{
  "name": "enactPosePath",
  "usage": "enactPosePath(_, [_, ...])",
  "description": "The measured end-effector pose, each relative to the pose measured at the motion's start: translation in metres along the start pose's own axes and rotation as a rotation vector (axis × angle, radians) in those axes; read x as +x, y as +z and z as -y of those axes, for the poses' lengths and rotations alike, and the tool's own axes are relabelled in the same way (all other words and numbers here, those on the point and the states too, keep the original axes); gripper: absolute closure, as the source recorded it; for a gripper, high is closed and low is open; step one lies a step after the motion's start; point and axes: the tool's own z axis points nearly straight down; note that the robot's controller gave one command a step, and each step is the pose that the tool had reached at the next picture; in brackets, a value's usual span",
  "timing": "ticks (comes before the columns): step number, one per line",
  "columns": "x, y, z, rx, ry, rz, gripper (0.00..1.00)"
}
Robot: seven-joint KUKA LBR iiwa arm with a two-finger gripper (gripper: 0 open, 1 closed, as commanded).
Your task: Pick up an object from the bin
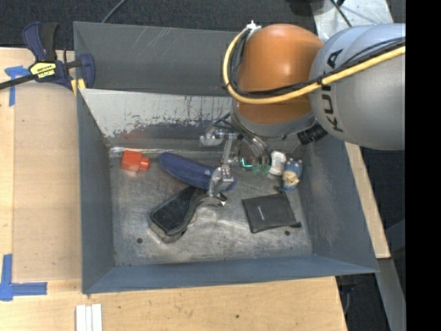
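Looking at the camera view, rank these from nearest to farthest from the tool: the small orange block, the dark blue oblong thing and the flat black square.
1. The dark blue oblong thing, just left of the tool.
2. The flat black square, to the lower right.
3. The small orange block, far left.

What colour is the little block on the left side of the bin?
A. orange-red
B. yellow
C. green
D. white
A: the little block at the left of the bin is orange-red, and it lies a bit apart from the long blue thing.
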Motion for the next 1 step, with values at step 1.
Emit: enactPosePath(1, [-0.0422, 0.0893, 0.0084, -0.004, -0.02, 0.033, 0.0])
